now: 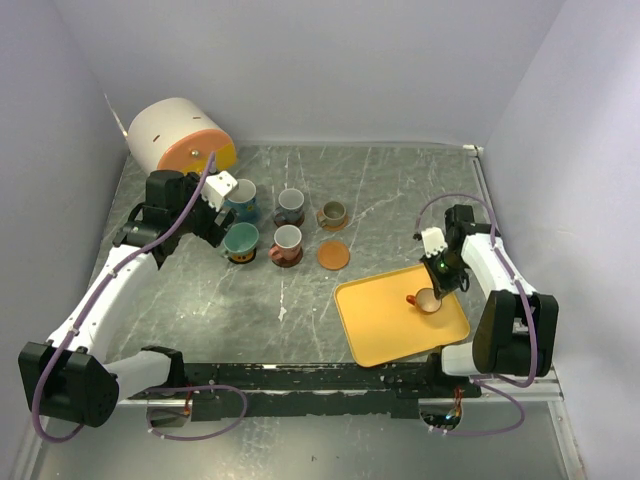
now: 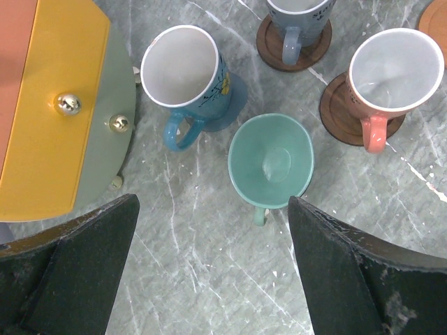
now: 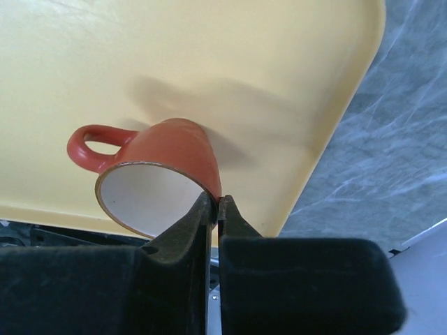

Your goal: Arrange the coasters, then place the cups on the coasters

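My right gripper (image 3: 218, 202) is shut on the rim of the orange cup (image 3: 160, 160), one finger inside and one outside. The cup tilts over the yellow tray (image 3: 209, 56); in the top view the right gripper (image 1: 436, 290) and orange cup (image 1: 428, 300) are toward the tray's back right. My left gripper (image 2: 213, 202) is open above bare table, just short of the teal cup (image 2: 271, 157). The blue cup (image 2: 185, 77) stands on a slate blue coaster (image 2: 236, 98). The grey cup (image 2: 297, 14) and reddish cup (image 2: 394, 70) stand on dark brown coasters. An olive cup (image 1: 332, 214) stands at the right of the back row. An orange coaster (image 1: 333, 256) lies bare.
A big white-and-orange cylinder (image 1: 180, 135) lies on its side at the back left, close to the left gripper (image 1: 225, 218). The yellow tray (image 1: 370, 330) sits at the front right. White walls enclose the grey marble table (image 1: 300, 310).
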`<state>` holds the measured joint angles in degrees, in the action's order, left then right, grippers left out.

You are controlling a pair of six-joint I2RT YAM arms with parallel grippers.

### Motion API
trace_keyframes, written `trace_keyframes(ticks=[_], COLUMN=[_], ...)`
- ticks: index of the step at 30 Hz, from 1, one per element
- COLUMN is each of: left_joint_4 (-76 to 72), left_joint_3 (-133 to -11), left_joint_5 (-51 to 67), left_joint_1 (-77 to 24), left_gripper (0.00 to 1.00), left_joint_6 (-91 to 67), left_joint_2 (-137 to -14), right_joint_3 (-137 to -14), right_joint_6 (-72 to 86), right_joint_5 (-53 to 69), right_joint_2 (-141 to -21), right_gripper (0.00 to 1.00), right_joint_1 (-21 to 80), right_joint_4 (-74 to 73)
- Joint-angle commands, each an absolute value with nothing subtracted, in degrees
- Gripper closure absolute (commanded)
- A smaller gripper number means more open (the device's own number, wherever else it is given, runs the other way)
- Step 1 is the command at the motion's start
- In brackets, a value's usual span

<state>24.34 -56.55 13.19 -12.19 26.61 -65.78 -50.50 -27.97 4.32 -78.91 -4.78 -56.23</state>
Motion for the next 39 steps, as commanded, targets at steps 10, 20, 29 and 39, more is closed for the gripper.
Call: trace_keyframes(ticks=[10, 20, 29, 39], left_joint_4=[24.7, 24.4, 24.0, 23.8], left_joint_3=[-57.1, -56.9, -55.9, -55.9], left_joint_5=[14.2, 13.9, 14.8, 15.2], left_joint_1=[-11.7, -11.7, -10.7, -9.6], left_gripper=[0.01, 0.01, 0.01, 0.01], left_joint_6=[27.1, 26.1, 24.7, 24.2], left_joint_2=[-65.7, -65.1, -63.8, -63.6], right_joint_3=[-62.7, -78.5, -92.5, -103.3], right_joint_6=[-29.9, -31.6, -36.7, -44.5], right_joint_5=[12.1, 7.8, 3.8, 5.5], right_joint_2=[-81.7, -92.0, -104.2, -113.8], right_gripper=[1.00, 1.00, 1.00, 1.00], right_joint_1=[-0.6, 15.3, 25.0, 29.7], right_joint_4=[-59.4, -59.5, -61.5, -65.3])
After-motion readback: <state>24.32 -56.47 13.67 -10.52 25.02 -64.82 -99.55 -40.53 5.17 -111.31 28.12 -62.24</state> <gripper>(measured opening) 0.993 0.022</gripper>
